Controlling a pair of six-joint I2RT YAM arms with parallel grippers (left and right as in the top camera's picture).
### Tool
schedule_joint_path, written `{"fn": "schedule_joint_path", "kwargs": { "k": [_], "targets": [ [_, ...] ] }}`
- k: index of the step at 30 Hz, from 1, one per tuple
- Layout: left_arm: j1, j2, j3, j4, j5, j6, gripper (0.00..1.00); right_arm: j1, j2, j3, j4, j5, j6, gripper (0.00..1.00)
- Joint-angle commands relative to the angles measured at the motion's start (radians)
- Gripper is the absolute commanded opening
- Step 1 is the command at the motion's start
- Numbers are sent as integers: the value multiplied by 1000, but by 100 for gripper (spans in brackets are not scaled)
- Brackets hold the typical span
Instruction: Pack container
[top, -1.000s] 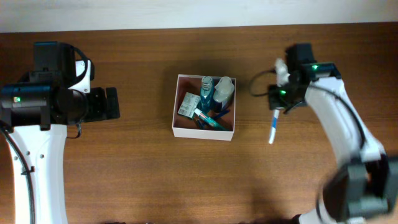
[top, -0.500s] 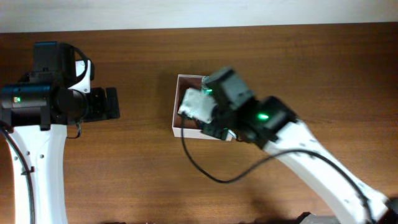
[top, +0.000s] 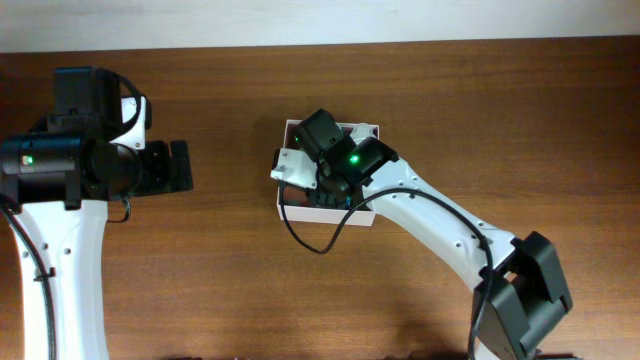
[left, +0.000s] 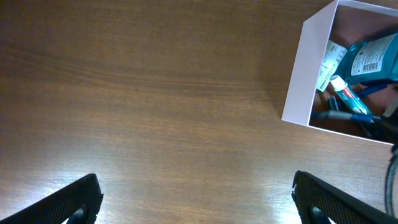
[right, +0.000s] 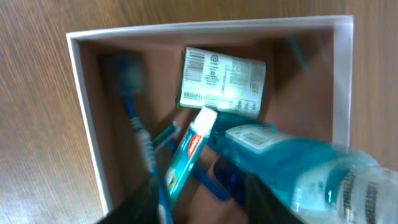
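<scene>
The container (top: 322, 214), a square white box with a pinkish-brown inside, sits mid-table; it also shows in the left wrist view (left: 305, 74) and the right wrist view (right: 205, 28). It holds a green-white soap packet (right: 222, 81), a toothpaste tube (right: 189, 149), a blue bottle (right: 298, 168) and other toiletries. My right gripper (top: 335, 175) hovers over the box, fingers apart (right: 196, 205). A blurred blue toothbrush (right: 140, 137) lies along the box's left side by the left finger. My left gripper (top: 185, 166) is open and empty over bare table (left: 196, 205), left of the box.
The brown wooden table (top: 200, 270) surrounds the box. The right arm (top: 440, 225) stretches from the front right across to the box. A black cable (top: 310, 240) loops in front of the box.
My right arm swung from the table's right side, where it held a toothbrush, to over the container. The toothbrush now shows inside the box. The left arm has not moved.
</scene>
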Motion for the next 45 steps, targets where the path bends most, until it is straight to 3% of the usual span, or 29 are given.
{"fn": "schedule_joint_path", "kwargs": {
  "k": [1,5,8,9,17,23,30,35,40,45],
  "targets": [
    [4,-13,10,0,-7,8,100,2,-102,80,-53,42,203,41],
    [4,-13,10,0,-7,8,99,-1,-218,180,-229,42,414,42],
    [4,-13,10,0,-7,8,99,-1,-306,235,-344,42,494,45],
    [4,-13,10,0,-7,8,99,0,-340,245,-370,42,510,100],
    [4,-13,10,0,-7,8,99,0,-584,251,-415,-8,669,99],
    [4,-13,10,0,-7,8,99,0,-664,251,-474,-55,671,99],
    [4,-13,10,0,-7,8,99,-2,-753,251,-525,258,723,99],
    [4,-13,10,0,-7,8,99,-4,-844,251,-520,371,690,99],
    [4,-13,10,0,-7,8,99,-177,-952,193,-452,186,561,99],
    [4,-13,10,0,-7,8,99,-408,-1104,-33,-341,45,511,99]
  ]
}}
